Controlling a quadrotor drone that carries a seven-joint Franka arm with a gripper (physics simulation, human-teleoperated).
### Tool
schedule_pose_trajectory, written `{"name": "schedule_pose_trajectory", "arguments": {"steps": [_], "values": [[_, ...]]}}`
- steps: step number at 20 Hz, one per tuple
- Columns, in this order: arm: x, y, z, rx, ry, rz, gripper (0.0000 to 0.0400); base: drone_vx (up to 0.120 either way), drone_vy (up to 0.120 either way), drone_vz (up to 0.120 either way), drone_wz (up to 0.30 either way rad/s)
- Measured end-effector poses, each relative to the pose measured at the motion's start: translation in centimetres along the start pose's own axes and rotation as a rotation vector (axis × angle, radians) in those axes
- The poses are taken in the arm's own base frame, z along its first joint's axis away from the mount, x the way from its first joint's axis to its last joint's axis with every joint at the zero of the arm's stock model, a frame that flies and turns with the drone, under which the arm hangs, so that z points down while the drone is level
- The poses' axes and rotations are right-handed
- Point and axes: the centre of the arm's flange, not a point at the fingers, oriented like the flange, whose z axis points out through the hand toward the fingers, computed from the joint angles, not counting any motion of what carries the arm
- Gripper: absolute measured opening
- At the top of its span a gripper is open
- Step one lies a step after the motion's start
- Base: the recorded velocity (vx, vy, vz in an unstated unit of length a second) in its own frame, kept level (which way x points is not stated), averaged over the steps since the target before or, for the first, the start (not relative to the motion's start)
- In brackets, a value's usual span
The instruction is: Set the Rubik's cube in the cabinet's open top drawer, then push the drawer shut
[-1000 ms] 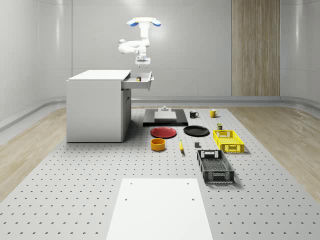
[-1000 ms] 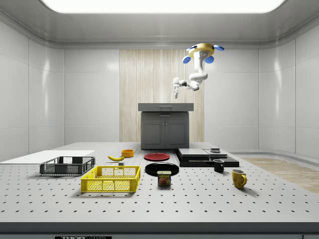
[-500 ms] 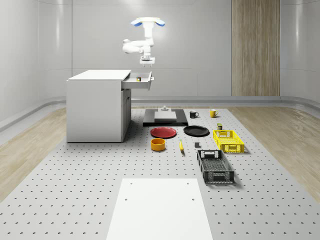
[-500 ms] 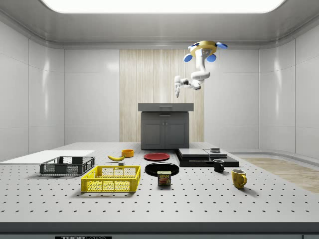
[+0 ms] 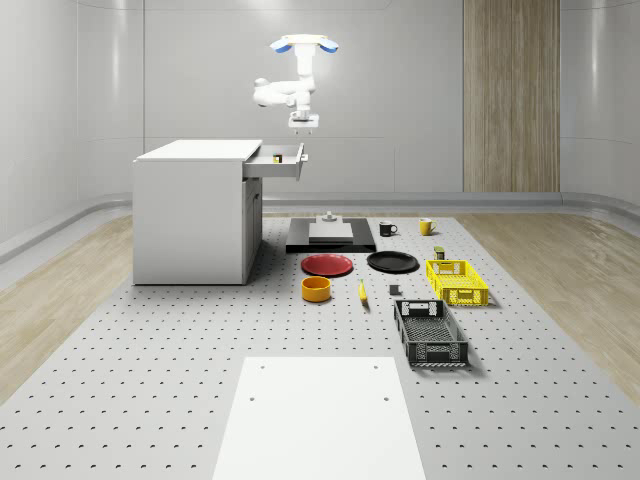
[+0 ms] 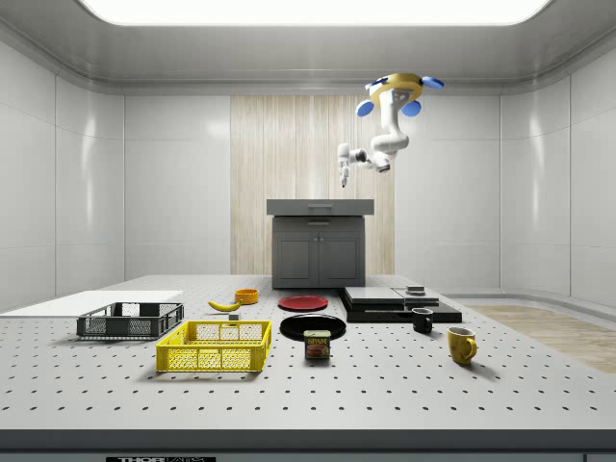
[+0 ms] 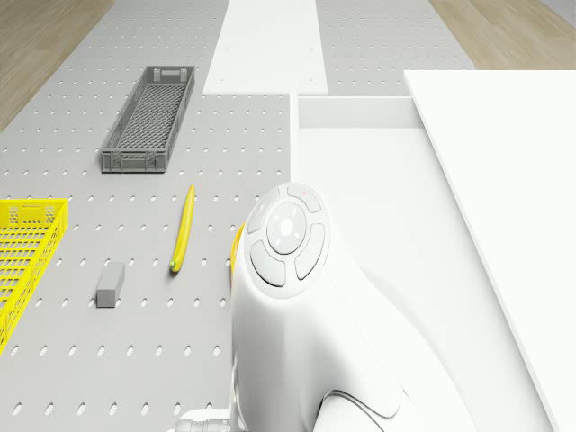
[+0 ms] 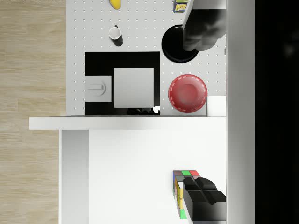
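With the Rubik's cube [image 8: 179, 195] already lying inside the cabinet's open top drawer [image 5: 281, 160] and the drone [image 5: 303, 44] hovering above the drawer's front edge, the claw [image 5: 304, 125], empty and spread, should descend outside the drawer front and push squarely toward the cabinet [image 5: 195, 212].

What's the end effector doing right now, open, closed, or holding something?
End effector: open, holding nothing; the Rubik's cube lies in the open top drawer below it.

Rubik's cube [image 8: 179, 193] partly hidden behind gripper finger [image 8: 204, 200]; drawer [image 8: 140, 163] cut by edge.
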Motion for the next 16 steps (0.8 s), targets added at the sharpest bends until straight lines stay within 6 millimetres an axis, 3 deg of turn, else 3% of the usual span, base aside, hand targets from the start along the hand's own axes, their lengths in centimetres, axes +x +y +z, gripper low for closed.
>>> {"name": "schedule_pose_trajectory", "arguments": {"steps": [16], "values": [[0.00,0.00,0.00,0.000,0.000,0.000,0.0400,0.000,0.120,0.000,0.000]]}}
